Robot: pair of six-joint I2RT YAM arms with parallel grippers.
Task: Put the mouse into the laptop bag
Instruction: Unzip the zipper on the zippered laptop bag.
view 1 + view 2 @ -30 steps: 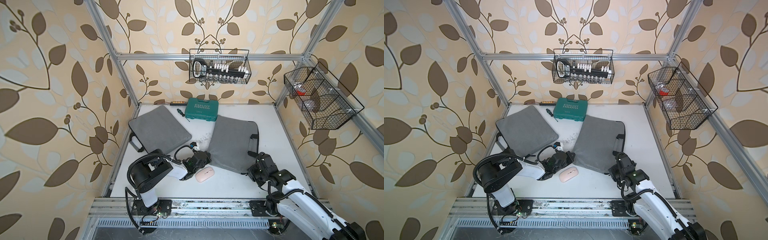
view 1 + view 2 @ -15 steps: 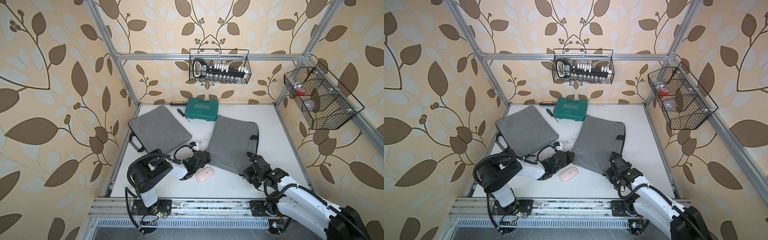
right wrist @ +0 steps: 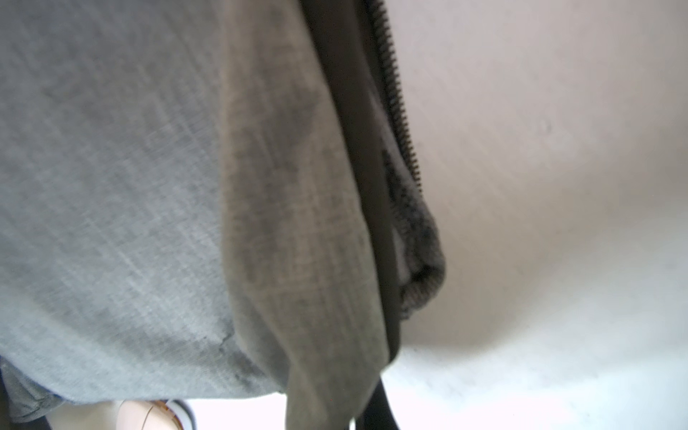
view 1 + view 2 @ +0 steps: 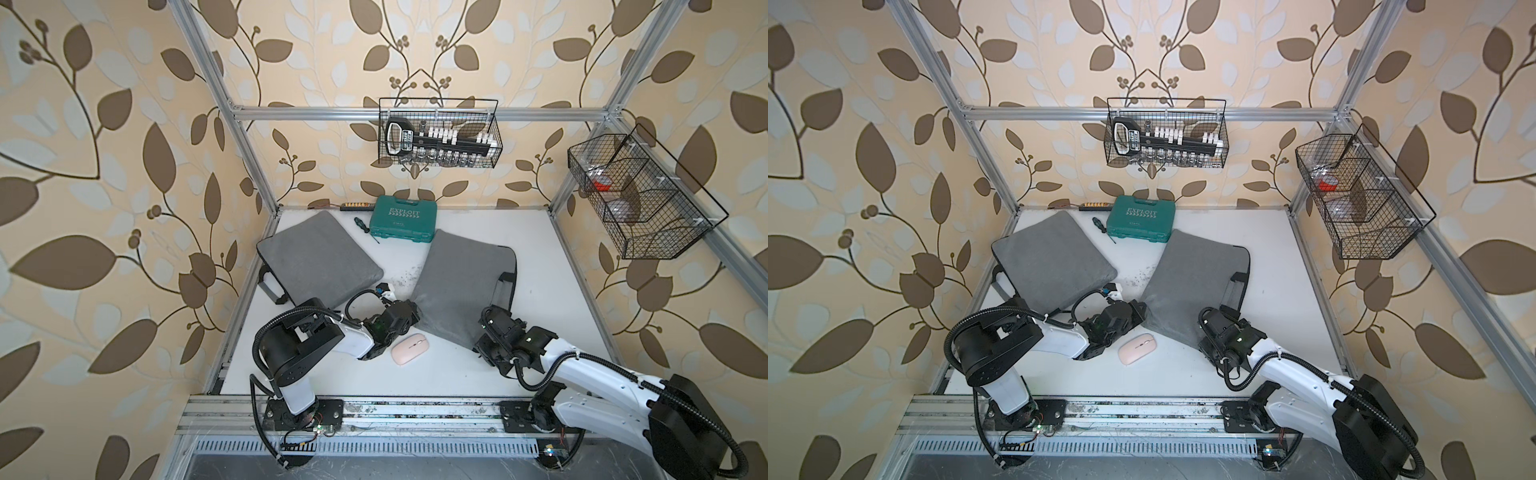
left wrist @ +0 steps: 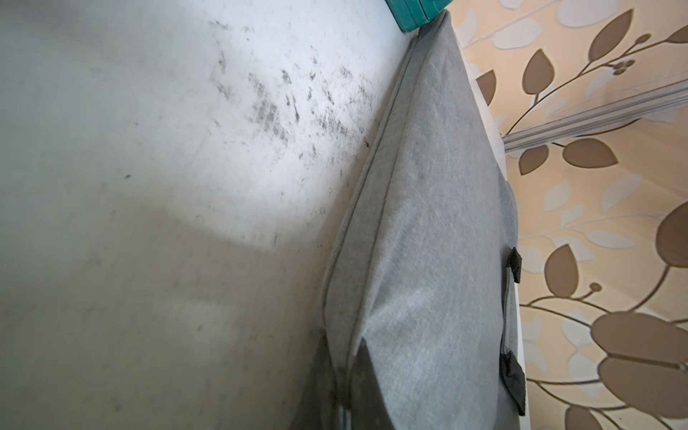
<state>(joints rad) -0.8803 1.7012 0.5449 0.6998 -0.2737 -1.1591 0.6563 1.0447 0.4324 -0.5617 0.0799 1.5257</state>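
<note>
White tabletop (image 4: 548, 266): the pink mouse (image 4: 409, 349) lies just near-left of the grey laptop bag (image 4: 461, 282), long axis near-left to far-right, wheel end toward the bag. The left gripper (image 4: 411, 311) pinches the bag's near-left corner and the right gripper (image 4: 482, 340) clenches its near zipper edge

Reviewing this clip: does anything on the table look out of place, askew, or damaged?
Nothing serious. Dark scuff marks smear the white table beside the laptop bag, which lies at a slant with its far corner against the green tool case. A screwdriver lies loose next to that case.
</note>
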